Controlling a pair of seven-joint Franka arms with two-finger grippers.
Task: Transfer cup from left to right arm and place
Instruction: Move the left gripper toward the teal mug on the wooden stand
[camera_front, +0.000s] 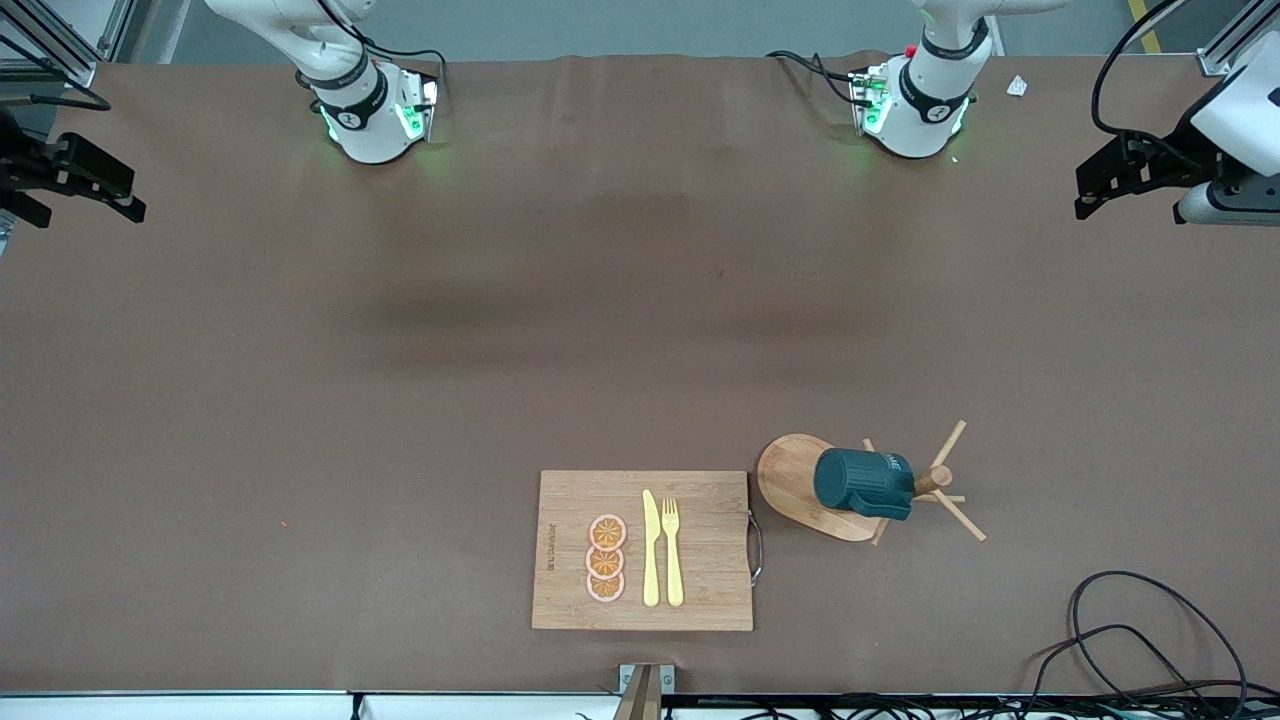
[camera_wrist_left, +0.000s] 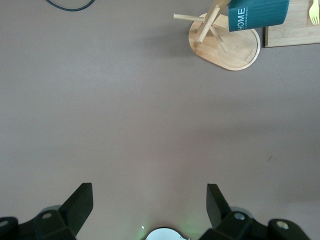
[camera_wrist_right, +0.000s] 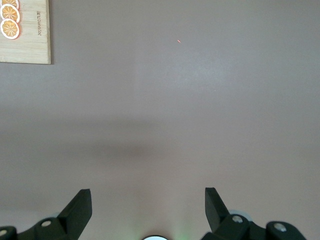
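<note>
The dark teal cup hangs sideways on a peg of a wooden mug stand, near the front camera and toward the left arm's end of the table. In the left wrist view the cup shows white lettering above the stand's oval base. My left gripper is open and empty, up in the air at the left arm's end of the table, apart from the cup; its own view shows it over bare table. My right gripper is open and empty at the right arm's end, also seen in its own view.
A wooden cutting board lies beside the stand, toward the right arm's end, with three orange slices, a yellow knife and a yellow fork. Black cables lie at the near corner by the left arm's end.
</note>
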